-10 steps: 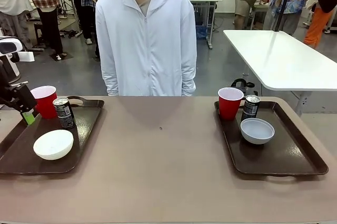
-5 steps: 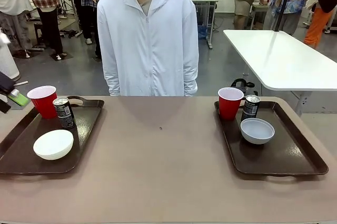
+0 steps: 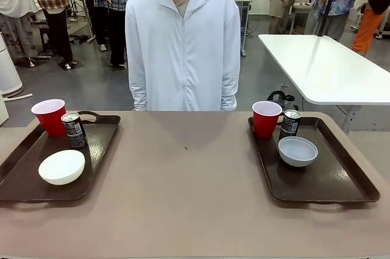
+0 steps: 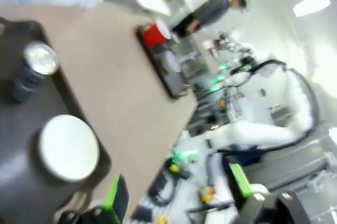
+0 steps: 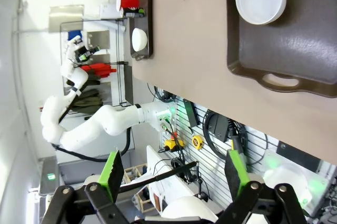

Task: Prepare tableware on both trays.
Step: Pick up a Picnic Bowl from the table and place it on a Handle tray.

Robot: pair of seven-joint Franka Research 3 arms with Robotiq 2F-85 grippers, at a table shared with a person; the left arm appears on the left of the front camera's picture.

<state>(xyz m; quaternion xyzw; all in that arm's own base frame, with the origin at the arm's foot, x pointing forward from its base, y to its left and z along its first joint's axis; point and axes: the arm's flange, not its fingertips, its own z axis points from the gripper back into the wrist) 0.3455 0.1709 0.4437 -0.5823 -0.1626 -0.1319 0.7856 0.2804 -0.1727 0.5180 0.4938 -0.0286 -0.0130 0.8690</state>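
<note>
Front view: each tray (image 3: 36,167) is sitting on the counter (image 3: 183,198) carrying a red cup (image 3: 50,117), can (image 3: 74,130) and bowl (image 3: 61,167). Cups are looking light and squashy, so I'd be pinching them low.

Left wrist: the left gripper (image 4: 176,203) is hanging open off the counter.

Right wrist: the right gripper (image 5: 174,174) is gaping too, over shop clutter.

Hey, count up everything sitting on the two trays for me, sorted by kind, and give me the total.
Red plastic cups: 2
Slim dark drink cans: 2
Small round bowls: 2, cream-white and pale grey-white
Total: 6, three on each dark brown rectangular tray
</note>
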